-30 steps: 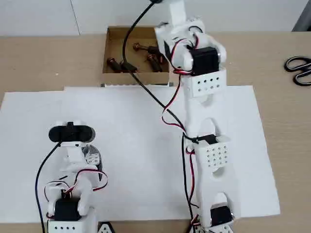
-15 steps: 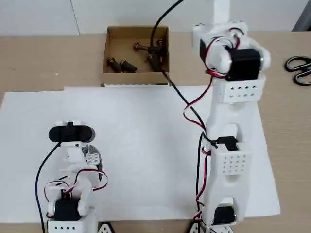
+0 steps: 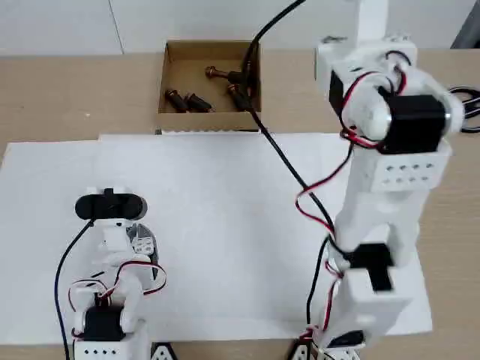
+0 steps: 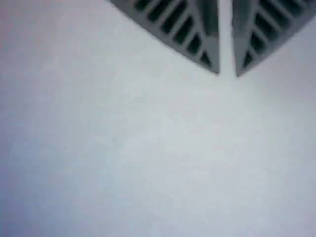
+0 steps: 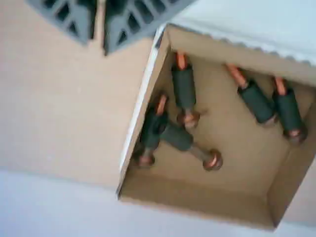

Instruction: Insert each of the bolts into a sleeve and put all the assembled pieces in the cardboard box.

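The right gripper [image 5: 98, 44], jaws nearly touching and empty, hangs over the wooden table [image 5: 59, 108]. Just beside its tips sits the cardboard box [image 5: 143, 106], five sleeved bolts [image 5: 183, 89] inside. The left gripper [image 4: 227, 69], likewise nearly closed and empty, faces white paper [image 4: 148, 158].

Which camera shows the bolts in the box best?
The right wrist view: it looks into the cardboard box from close by, so all five sleeved bolts show plainly. In the high view the sleeved bolts look small, and a black cable crosses some. The left wrist view faces white paper.
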`<state>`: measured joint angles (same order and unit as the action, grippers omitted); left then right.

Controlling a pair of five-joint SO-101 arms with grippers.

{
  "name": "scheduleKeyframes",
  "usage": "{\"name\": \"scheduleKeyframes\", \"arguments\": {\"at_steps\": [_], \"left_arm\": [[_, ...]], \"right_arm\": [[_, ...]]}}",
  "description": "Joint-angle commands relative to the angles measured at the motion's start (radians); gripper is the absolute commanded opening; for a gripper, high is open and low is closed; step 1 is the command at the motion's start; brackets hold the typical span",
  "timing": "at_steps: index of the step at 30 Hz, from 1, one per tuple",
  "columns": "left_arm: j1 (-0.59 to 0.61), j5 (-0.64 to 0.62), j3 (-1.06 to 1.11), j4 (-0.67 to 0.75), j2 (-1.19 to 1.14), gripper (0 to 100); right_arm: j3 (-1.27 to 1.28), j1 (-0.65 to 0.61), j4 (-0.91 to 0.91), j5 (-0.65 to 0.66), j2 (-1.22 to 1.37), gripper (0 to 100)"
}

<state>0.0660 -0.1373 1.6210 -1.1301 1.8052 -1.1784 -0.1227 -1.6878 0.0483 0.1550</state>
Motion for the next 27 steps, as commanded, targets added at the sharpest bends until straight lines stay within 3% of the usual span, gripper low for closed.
{"name": "scheduleKeyframes", "arguments": {"at_steps": [1,5,14,19,27], "left_arm": [[0.006,0.005,-0.004,0.021,0.012,1],[0.006,0.005,-0.004,0.021,0.012,1],[0.006,0.005,-0.004,0.021,0.012,1],[0.006,0.005,-0.004,0.021,0.012,1],[0.006,0.005,-0.004,0.021,0.012,1]], "right_arm": [[0.247,0.012,0.001,-0.012,-0.193,0.3],[0.482,0.018,0.018,-0.015,-0.351,0.3],[0.913,0.163,0.047,-0.115,-0.611,0.3],[1.198,0.225,0.160,-0.110,-0.800,0.3],[1.757,0.223,0.409,-0.109,-1.167,0.3]]}}
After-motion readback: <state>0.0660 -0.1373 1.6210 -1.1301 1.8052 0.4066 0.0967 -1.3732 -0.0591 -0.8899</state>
